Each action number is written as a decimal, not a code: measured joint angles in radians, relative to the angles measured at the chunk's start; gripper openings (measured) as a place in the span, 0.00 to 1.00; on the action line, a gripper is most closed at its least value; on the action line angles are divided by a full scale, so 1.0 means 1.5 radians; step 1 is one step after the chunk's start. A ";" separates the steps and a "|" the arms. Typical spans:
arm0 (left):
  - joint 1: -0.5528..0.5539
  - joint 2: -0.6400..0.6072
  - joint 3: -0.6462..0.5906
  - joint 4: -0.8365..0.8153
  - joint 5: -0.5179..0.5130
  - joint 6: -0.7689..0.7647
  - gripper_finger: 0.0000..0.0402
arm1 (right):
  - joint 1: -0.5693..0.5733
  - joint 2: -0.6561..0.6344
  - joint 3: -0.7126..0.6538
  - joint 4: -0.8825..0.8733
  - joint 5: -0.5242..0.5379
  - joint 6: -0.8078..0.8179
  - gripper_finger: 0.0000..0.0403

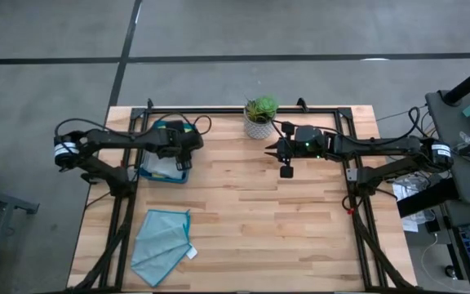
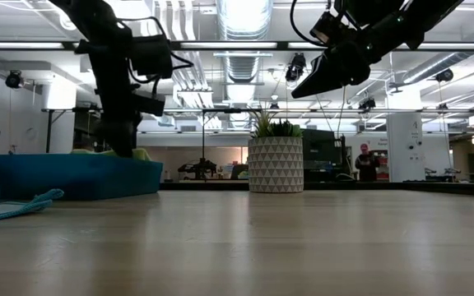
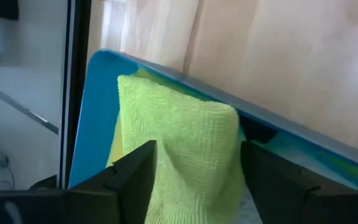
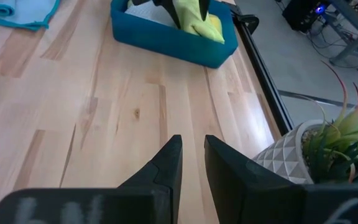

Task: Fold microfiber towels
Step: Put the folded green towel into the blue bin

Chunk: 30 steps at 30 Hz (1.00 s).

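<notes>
A dark teal tray (image 1: 148,173) stands at the table's far left with cloths in it. My left gripper (image 1: 182,159) reaches down into the tray and is closing on a lime green towel (image 3: 185,137). A yellow cloth edge (image 3: 114,149) shows beneath that towel, and a pale cloth (image 1: 166,167) lies beside it. A light teal towel (image 1: 161,241) with a white tag lies loosely folded on the table near the front left. My right gripper (image 1: 286,167) hovers slightly open and empty above the table's middle, near the plant. My left gripper is closing on a raised fold (image 3: 219,124) of the lime green towel between its two fingers (image 3: 135,177), coming from above and pointing down into the tray. The cloth bunches up between the fingers. The rest of the towel lies in the tray.
A potted plant in a white patterned pot (image 1: 259,114) stands at the far middle edge, close to my right gripper. Black frame rails (image 1: 219,109) run along the table's far and side edges. Bare wood (image 1: 284,237) spans the middle and right.
</notes>
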 joint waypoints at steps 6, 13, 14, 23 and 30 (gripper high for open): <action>0.003 0.000 -0.010 0.040 -0.012 0.035 0.33 | 0.000 0.000 0.000 0.000 0.000 -0.004 0.15; 0.013 -0.019 -0.024 0.044 -0.140 0.076 0.03 | 0.000 0.000 0.000 0.000 0.000 -0.005 0.15; 0.015 -0.027 -0.024 0.050 -0.155 0.088 0.04 | 0.000 0.000 0.000 0.000 0.000 -0.005 0.15; 0.004 -0.069 -0.084 0.184 -0.126 0.069 0.01 | 0.000 0.000 0.000 0.001 0.000 -0.005 0.15; -0.036 -0.049 -0.139 0.196 -0.123 0.041 0.02 | 0.000 0.000 0.000 0.001 0.000 -0.003 0.15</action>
